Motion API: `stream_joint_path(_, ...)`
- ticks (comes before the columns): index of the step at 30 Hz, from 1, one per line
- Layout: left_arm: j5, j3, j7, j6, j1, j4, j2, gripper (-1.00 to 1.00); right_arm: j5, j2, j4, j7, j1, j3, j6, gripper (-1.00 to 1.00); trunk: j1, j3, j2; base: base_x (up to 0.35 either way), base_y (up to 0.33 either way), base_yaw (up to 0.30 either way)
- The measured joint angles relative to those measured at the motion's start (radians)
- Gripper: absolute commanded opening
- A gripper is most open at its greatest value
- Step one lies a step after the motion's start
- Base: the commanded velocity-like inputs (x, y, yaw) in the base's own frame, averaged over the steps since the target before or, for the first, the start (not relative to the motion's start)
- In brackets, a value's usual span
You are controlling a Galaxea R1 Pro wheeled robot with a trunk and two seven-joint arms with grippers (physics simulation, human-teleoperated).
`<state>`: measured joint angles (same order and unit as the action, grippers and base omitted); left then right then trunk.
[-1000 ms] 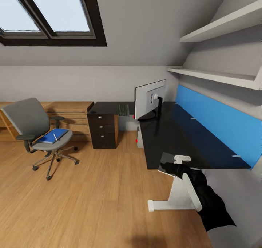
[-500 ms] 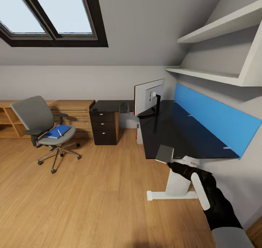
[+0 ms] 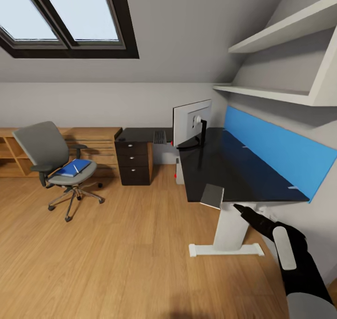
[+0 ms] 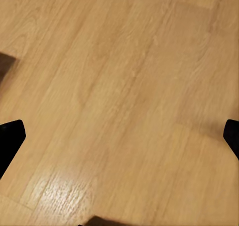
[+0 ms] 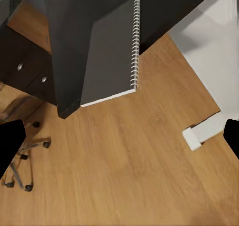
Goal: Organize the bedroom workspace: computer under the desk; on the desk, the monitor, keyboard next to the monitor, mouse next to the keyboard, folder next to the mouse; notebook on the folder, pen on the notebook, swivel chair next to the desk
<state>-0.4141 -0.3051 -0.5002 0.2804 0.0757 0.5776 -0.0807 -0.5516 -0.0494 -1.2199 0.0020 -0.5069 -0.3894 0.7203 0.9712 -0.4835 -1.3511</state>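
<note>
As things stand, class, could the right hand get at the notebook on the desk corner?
Probably yes. The notebook overhangs the desk corner just ahead of the open right hand, with nothing between them.

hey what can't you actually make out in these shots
- Mouse: too small to find on the desk, head view.
- Computer: mostly hidden behind the desk edge, head view.
- Pen on the folder: a tiny sliver.
- Right hand: all but the fingertips cut off by the wrist view's edges.
</note>
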Motion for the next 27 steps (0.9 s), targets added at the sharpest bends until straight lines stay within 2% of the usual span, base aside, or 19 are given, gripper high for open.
stream_joint_path(1,0.0,0.0,0.0,0.0,0.0,0.0,0.0,1.0,-0.002,0.0,0.009,0.022,0.0,-0.026,0.0,1.0,0.004,-0.003,-0.007,0.0,0.0,0.0)
stream_joint_path(6,0.0,0.0,0.0,0.0,0.0,0.0,0.001,1.0,-0.007,0.0,0.053,0.094,0.0,-0.104,0.001,1.0,0.023,-0.019,-0.042,0.0,0.0,0.0)
stream_joint_path(7,0.0,0.0,0.0,0.0,0.0,0.0,0.001,1.0,-0.007,0.0,0.076,0.122,0.0,-0.137,0.002,1.0,0.027,-0.022,-0.049,0.0,0.0,0.0)
stream_joint_path(10,0.0,0.0,0.0,0.0,0.0,0.0,0.001,1.0,-0.012,0.0,0.112,0.164,0.0,-0.192,0.006,1.0,0.038,-0.031,-0.07,0.0,0.0,0.0)
stream_joint_path(11,0.0,0.0,0.0,0.0,0.0,-0.001,0.001,1.0,-0.015,0.0,0.118,0.17,0.0,-0.201,0.006,1.0,0.042,-0.035,-0.077,0.0,0.0,0.0)
stream_joint_path(12,0.0,0.0,0.0,0.0,0.0,-0.001,0.001,1.0,-0.019,0.0,0.123,0.175,0.0,-0.208,0.007,1.0,0.046,-0.038,-0.084,0.0,0.0,0.0)
stream_joint_path(13,0.0,0.0,0.0,0.0,0.0,-0.001,0.0,1.0,-0.049,0.002,0.14,0.188,0.0,-0.227,0.007,1.0,0.05,-0.041,-0.091,0.0,0.0,0.0)
stream_joint_path(16,0.0,0.0,0.0,0.0,0.0,-0.001,0.0,1.0,-0.077,0.003,0.156,0.194,0.0,-0.233,0.008,1.0,0.061,-0.05,-0.112,0.0,0.0,0.0)
stream_joint_path(17,0.0,-0.001,0.0,-0.001,0.0,-0.002,0.0,1.0,-0.099,0.004,0.158,0.208,0.0,-0.235,0.01,1.0,0.065,-0.053,-0.119,0.0,0.0,0.0)
stream_joint_path(19,0.0,-0.001,-0.001,-0.002,0.0,-0.003,-0.001,1.0,-0.113,0.004,0.161,0.237,0.0,-0.236,0.011,1.0,0.073,-0.06,-0.133,0.0,0.0,0.0)
stream_joint_path(24,0.0,-0.001,-0.001,-0.003,0.0,-0.005,-0.001,1.0,-0.124,0.004,0.173,0.289,0.0,-0.237,0.011,1.0,0.092,-0.075,-0.168,0.0,0.0,0.0)
stream_joint_path(27,0.0,-0.002,0.001,-0.003,0.0,-0.003,0.0,1.0,-0.126,0.005,0.176,0.297,0.0,-0.237,0.011,1.0,0.104,-0.085,-0.189,0.0,0.0,0.0)
